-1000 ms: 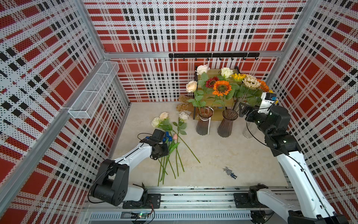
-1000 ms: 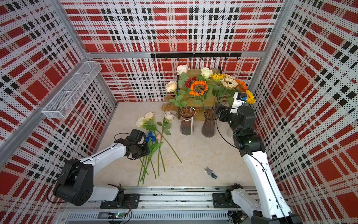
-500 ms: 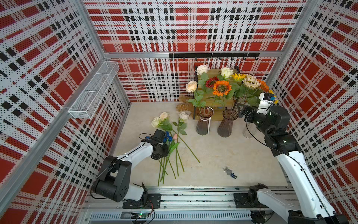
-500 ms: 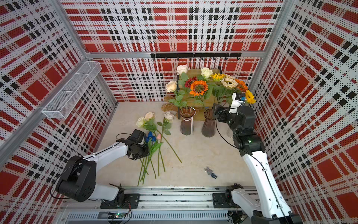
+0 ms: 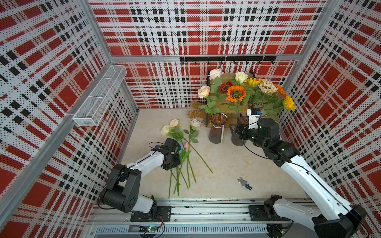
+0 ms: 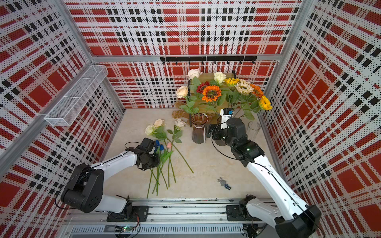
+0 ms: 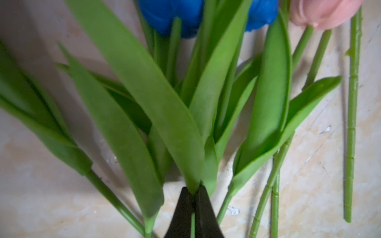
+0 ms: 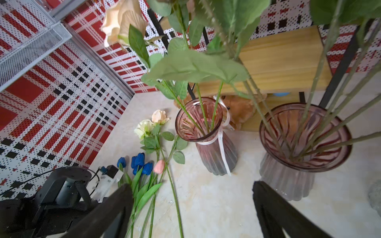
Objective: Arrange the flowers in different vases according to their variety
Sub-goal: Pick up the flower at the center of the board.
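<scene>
Vases: three, standing at the far right of the table (image 5: pixel 226 164).
- Left ribbed vase (image 5: pixel 216 131): holds three standing roses (image 5: pixel 203 91).
- Right ribbed vase (image 8: pixel 305 144): holds six sunflowers (image 5: pixel 236 93).
- Clear vase (image 6: pixel 253 129): stands rightmost.

Lying at left centre:
- Three loose roses (image 5: pixel 174 123).
- One pink tulip (image 8: pixel 159 166).
- Blue tulips (image 8: pixel 140 160): at least three; overlap prevents a firm count.

Left gripper (image 7: pixel 193 193): clamped on one tulip stem (image 7: pixel 192 222) in that pile.

Right gripper (image 8: pixel 190 185): jaws wide apart with nothing between them, beside the right ribbed vase.
</scene>
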`<state>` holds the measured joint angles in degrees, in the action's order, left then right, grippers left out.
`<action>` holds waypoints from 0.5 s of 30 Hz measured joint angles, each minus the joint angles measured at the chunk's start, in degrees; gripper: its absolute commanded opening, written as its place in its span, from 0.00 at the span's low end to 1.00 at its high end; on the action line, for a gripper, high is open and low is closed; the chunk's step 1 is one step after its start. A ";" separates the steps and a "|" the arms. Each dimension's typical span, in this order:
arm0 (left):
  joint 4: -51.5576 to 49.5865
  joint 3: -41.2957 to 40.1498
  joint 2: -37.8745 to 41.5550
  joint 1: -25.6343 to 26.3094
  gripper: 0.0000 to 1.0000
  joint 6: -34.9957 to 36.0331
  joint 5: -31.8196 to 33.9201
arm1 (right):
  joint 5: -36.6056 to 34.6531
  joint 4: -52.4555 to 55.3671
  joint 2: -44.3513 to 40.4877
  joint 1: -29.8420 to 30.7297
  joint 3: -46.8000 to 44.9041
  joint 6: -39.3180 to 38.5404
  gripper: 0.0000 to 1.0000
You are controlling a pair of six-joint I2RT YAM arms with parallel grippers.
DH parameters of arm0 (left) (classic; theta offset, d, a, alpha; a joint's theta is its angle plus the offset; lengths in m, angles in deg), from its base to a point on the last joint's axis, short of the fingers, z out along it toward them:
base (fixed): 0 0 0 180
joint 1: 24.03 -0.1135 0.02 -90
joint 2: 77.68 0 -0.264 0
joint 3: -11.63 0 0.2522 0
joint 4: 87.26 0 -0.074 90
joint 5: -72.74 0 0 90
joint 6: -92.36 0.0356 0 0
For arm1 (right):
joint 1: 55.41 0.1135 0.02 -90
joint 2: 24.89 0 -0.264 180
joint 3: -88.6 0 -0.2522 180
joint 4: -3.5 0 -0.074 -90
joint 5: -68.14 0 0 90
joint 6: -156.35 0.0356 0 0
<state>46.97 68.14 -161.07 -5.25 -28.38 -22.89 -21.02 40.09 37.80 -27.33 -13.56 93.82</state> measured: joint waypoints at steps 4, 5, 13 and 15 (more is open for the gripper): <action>-1.25 1.44 0.00 0.00 0.00 0.22 0.35 | 0.37 -0.59 1.20 2.69 -1.20 1.70 0.96; -1.90 2.43 0.00 0.00 0.00 0.31 0.55 | 0.55 -0.90 1.68 3.30 -1.62 2.29 0.96; -6.32 12.98 1.62 -0.09 0.00 1.33 2.45 | 4.24 -3.76 7.10 6.56 -3.26 6.82 0.96; -7.56 15.15 2.49 -0.11 0.00 1.53 2.56 | 5.70 -4.59 8.72 7.50 -3.15 7.34 0.96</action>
<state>39.41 83.28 -158.58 -5.36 -26.85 -20.33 -15.31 35.50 46.52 -19.84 -16.71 101.16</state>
